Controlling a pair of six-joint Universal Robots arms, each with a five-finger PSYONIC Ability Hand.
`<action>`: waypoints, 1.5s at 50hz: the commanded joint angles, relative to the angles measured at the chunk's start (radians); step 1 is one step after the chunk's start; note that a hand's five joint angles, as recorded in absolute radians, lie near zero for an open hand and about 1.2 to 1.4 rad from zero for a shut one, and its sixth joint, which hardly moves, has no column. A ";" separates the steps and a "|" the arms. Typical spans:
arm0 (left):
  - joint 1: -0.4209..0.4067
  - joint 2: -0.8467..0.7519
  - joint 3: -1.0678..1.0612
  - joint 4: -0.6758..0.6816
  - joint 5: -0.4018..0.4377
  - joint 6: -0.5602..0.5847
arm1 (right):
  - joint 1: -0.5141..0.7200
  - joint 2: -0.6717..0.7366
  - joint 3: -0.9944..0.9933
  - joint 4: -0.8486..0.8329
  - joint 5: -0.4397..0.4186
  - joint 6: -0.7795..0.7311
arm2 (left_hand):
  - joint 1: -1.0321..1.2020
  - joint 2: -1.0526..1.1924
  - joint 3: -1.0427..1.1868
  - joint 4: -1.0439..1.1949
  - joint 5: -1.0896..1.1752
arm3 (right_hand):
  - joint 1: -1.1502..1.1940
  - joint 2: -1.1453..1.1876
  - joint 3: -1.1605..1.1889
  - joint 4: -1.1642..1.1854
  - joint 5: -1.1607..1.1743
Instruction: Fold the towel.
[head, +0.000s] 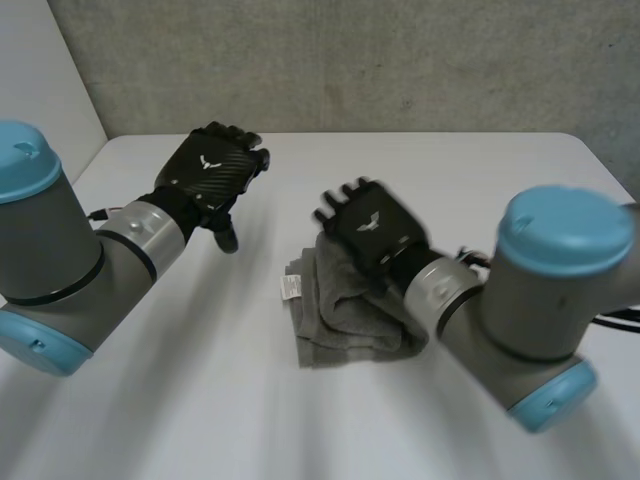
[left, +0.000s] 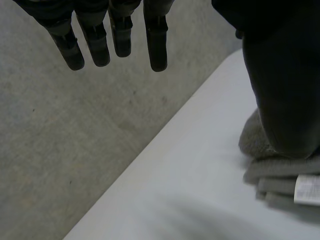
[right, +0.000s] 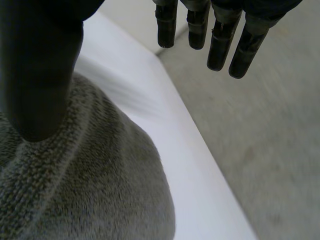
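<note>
Both black hands are spread, holding nothing: the right hand (head: 375, 228) is over the 1 o'clock corner of the folded grey terry towel (head: 345, 320) at the white table's (head: 200, 400) centre and the left hand (head: 210, 170) is raised at its 10 o'clock, so a flat, even palm press would probably set the creases best.

I see the towel (head: 345, 315) as a grey terry cloth folded into a small, thick bundle, lying on the white table (head: 200, 400) a little right of the middle. Several stacked layers show along its left edge, where a small white tag (head: 290, 288) sticks out. Its top is rumpled and humped, and its far right part sits under my right hand (head: 375, 225).
</note>
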 joint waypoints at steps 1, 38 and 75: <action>-0.077 -0.030 0.056 0.001 0.001 -0.081 | -0.152 -0.017 -0.052 0.154 0.003 0.319 | -0.020 -0.020 -0.019 -0.017 -0.018 | -0.057 -0.068 -0.068 -0.078 -0.063; -0.272 -0.452 0.324 -0.028 -0.157 -0.376 | -0.289 0.100 0.001 0.185 -0.049 0.592 | -0.005 -0.005 -0.004 -0.003 -0.003 | -0.057 -0.068 -0.068 -0.078 -0.063; -0.233 -0.213 -0.080 0.030 -0.309 -0.373 | -0.128 0.258 -0.177 0.208 0.014 0.474 | 0.004 0.003 0.005 0.006 0.006 | -0.057 -0.068 -0.068 -0.078 -0.063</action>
